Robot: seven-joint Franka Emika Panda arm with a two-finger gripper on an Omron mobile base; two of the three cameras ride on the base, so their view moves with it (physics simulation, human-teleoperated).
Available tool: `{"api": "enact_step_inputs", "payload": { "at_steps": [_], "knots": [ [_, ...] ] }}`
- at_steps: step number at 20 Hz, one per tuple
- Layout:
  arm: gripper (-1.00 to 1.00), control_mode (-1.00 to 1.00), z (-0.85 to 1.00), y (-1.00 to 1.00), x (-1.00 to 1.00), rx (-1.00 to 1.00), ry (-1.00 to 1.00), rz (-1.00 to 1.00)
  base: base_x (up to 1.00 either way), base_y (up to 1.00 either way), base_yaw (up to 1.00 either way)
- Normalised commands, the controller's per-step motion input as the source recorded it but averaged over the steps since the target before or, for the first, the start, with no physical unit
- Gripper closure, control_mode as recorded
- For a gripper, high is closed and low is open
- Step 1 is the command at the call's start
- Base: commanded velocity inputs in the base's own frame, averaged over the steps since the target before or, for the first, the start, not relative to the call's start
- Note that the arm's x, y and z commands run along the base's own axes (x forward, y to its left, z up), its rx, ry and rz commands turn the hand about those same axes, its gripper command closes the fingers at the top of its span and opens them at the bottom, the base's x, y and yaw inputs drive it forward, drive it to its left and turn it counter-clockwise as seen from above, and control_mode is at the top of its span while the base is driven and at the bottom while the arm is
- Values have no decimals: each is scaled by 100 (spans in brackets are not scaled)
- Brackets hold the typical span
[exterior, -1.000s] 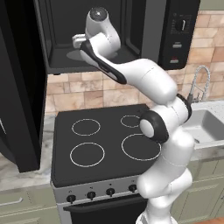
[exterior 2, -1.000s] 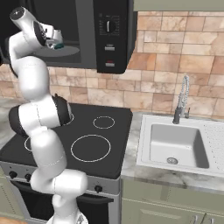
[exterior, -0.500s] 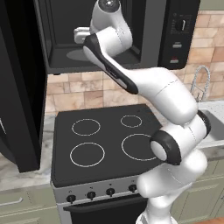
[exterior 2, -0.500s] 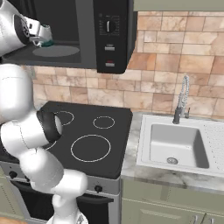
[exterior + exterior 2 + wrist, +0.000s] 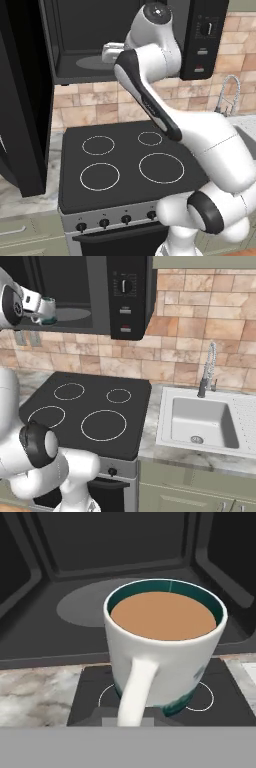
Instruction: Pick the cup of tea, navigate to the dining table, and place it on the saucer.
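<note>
The gripper [image 5: 36,315] is closed tight on the handle of the small white cup of tea with a dark green band [image 5: 162,647]. The brown tea comes close to the rim. The cup hangs in the air just outside the open black microwave [image 5: 75,291], above the black stove with white rings [image 5: 125,165]. So picking it up looks done. Driving to the dining table and setting the cup on the saucer are left. The open black microwave door [image 5: 22,100] sticks out beside the arm. A grey sink [image 5: 202,421] and silver tap [image 5: 207,368] sit off to one side.

Arm up high, elbow bent, fingers [image 5: 44,312] clamped on load.
</note>
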Motion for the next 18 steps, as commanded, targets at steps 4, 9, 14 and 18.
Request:
{"api": "enact_step_inputs", "payload": {
  "at_steps": [4,9,14,18],
  "knots": [
    [100,-100,-41,-49,-100,4,0,9,0,0,0],
    [100,-100,-51,-45,-95,0,3,15,0,0,0],
    [100,-100,-31,-22,-64,0,5,14,0,0,0],
    [100,-100,0,0,-30,0,10,6,0,0,0]
  ]
}}
